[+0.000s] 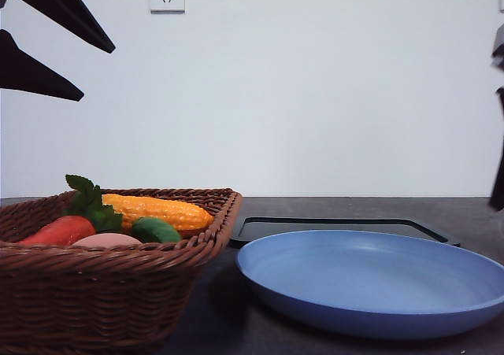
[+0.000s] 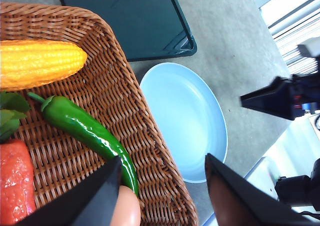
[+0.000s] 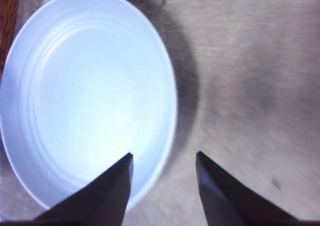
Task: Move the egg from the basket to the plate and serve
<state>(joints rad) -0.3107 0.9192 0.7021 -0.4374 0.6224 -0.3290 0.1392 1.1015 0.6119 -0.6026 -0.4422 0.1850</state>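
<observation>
Left end effector [image 2: 162, 168] gapes above basket [image 2: 125, 100]; egg [image 2: 127, 211] lies inside.

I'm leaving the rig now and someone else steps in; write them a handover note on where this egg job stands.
Left gripper: open, above the basket, holding nothing.
Right gripper: open, empty, just off the right side of the plate.
Egg: in the basket beside the carrot, green pepper and corn.
Plate: bare, on the table in front of the black tray.
Done: nothing moved yet.
Left: grasp the egg, lift it out, set it on the plate, serve.
</observation>
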